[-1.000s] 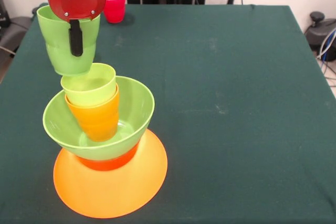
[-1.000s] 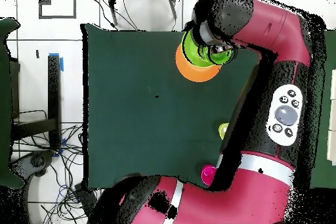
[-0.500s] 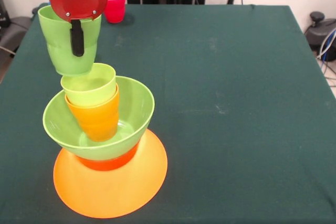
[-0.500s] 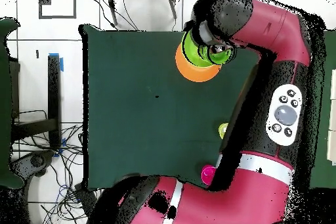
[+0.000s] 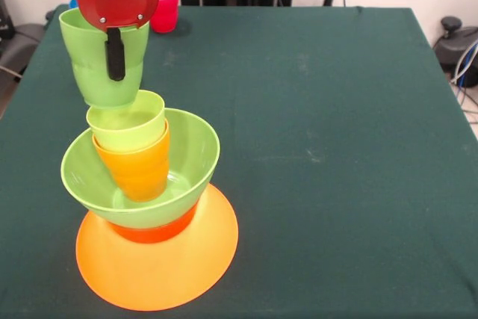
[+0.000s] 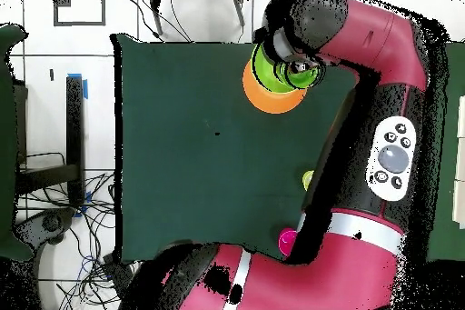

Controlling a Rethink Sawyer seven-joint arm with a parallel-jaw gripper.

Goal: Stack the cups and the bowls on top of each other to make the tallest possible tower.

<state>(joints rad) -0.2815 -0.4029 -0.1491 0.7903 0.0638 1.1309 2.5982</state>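
The tower stands at the front left of the front view. A wide orange bowl (image 5: 160,263) lies upside down as its base, with a small orange-red bowl (image 5: 153,232) on it. On that sits a lime green bowl (image 5: 190,156). Inside it stands an orange cup (image 5: 140,173) with a lime green cup (image 5: 127,121) nested in it. My gripper (image 5: 113,61) is shut on the rim of a darker green cup (image 5: 93,61), held upright just above and slightly left of the nested cups. From overhead, the arm covers much of the tower (image 6: 271,88).
A red cup (image 5: 165,5) stands at the table's far left, and a bit of something blue (image 5: 72,2) peeks out behind the held cup. Overhead, a yellow cup (image 6: 308,180) and the red cup (image 6: 288,239) sit beside the arm.
The held green cup has shifted slightly right in the front view, closer to the line of the stacked cups. The tower has not moved.
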